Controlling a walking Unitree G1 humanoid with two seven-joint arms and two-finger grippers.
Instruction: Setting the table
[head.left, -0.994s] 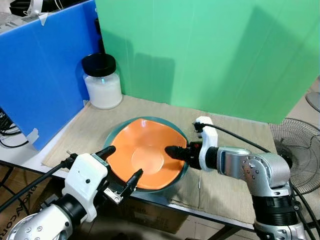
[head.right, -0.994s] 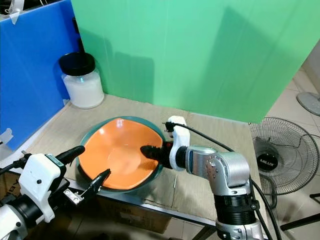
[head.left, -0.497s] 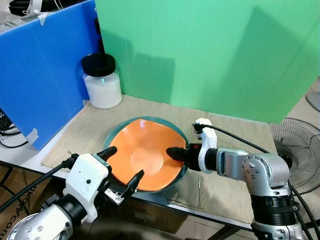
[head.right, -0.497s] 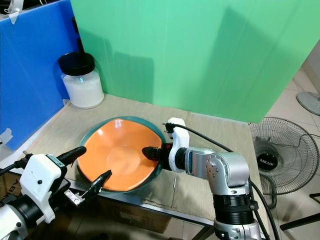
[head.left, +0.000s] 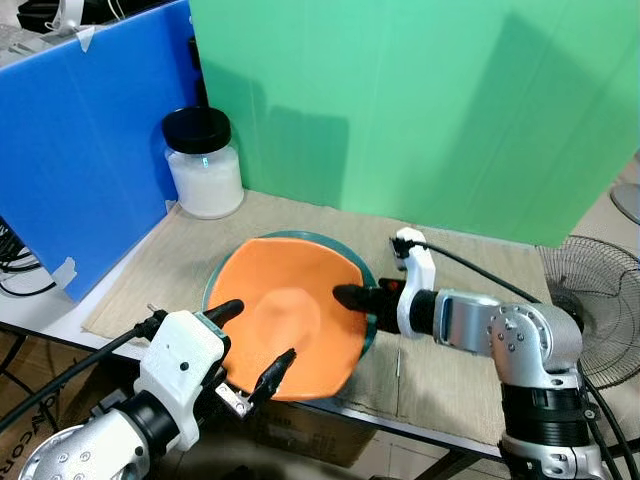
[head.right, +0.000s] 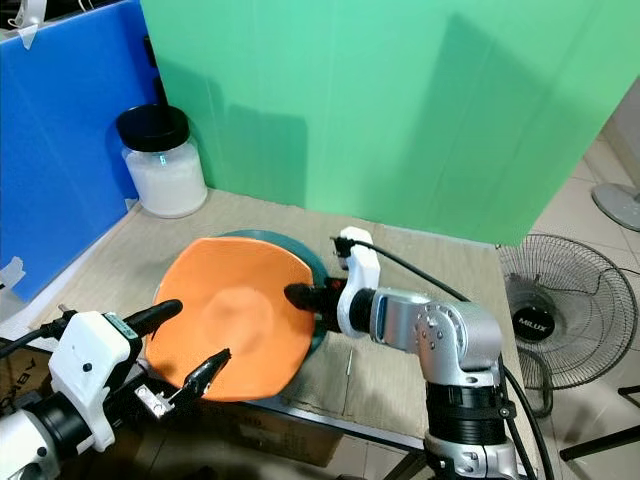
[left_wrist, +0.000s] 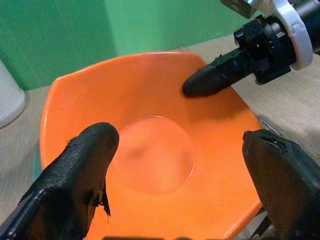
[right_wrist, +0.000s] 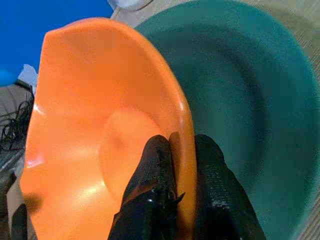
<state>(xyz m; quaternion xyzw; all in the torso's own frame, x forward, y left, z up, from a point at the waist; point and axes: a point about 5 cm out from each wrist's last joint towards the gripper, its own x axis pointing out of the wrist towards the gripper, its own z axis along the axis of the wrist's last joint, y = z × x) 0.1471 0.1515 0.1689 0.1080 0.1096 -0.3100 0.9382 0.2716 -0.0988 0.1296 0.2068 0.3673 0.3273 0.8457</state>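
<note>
Orange bowl (right_wrist: 100, 125) pinched at its rim by right hand (right_wrist: 182, 150), tilted off green plate (right_wrist: 250, 100) for separation; left hand (head.left: 250, 340) spread, ungripped.

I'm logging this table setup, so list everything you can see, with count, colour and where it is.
Orange bowl: one, orange, tilted up off the teal bowl, rim pinched by the right gripper.
Teal bowl: one, teal, on the mat under the orange bowl.
Jar: one, white with black lid, far left on the mat.
Mat: one, beige, covering the table.
Panels: one blue at left, one green behind.
Fan: one, black, on the floor at right.
Left gripper: fingers open, near the bowl's near edge.
Right gripper: on the bowl's right rim.
</note>
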